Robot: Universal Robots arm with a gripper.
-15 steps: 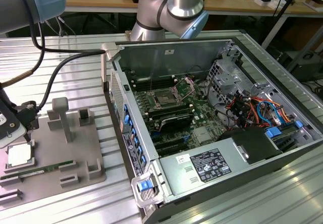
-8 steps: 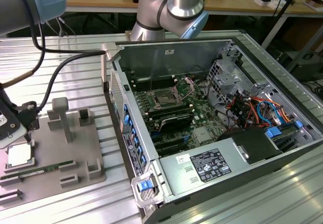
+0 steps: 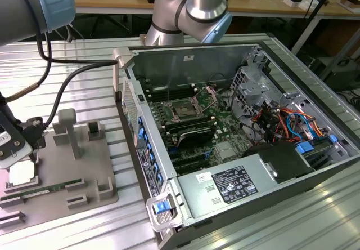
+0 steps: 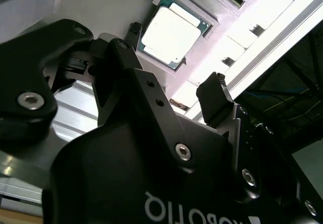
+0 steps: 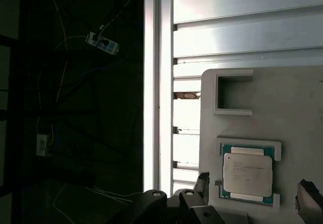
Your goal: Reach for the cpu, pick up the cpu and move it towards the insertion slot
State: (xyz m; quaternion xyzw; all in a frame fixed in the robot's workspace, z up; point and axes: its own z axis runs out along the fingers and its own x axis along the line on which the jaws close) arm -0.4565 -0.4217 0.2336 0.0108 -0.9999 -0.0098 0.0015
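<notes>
I have the gripper (image 5: 255,189) released, its two fingers (image 5: 203,181) spread wide and holding nothing. In the first wrist view the tips stand on either side of the cpu (image 5: 247,176), with a gap on each side and no contact that I can make out. The second wrist view agrees: one black pad (image 4: 216,99) on one side, the other finger across from it, and the cpu's pale metal top showing between them, further off. How far above it the tips hang I cannot tell.

The cpu lies flat in a framed recess on the grey tray (image 3: 84,168), silvery side up, with a thin green rim round it. In the exterior view it sits at the tray's edge toward the exterior view's left, close to the near corner and just under the gripper. A long green memory stick (image 3: 34,192) lies along the tray's near edge, just beside the cpu. A grey upright post (image 3: 68,130) stands nearer the tray's far edge.

The tray rests on the ribbed metal worktop (image 3: 84,53), on the side toward the exterior view's left. An open computer case (image 3: 253,64) takes up the worktop's other side. The insertion slot (image 3: 184,110) sits on the motherboard inside it — dark centre, shiny bracket at its edge — well apart from the cpu, with the case wall between the two.
</notes>
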